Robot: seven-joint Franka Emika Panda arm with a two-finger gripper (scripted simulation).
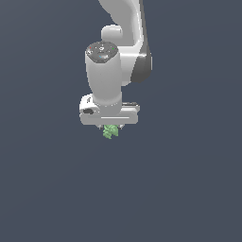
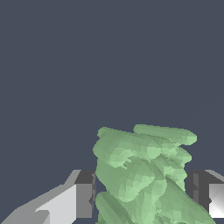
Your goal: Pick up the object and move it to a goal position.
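Where exterior hides fingers [image 2: 83,201], object [image 2: 144,175] wedged.

object [image 2: 144,175]: pale green, ridged | tool [image 1: 111,126]: white body, dark grey pads | arm [image 1: 124,42]: white, black joint band | backdrop: plain slate-blue

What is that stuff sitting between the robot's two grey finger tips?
The pale green lumpy, ridged object fills the gap between the gripper fingers, clearest in the wrist view.
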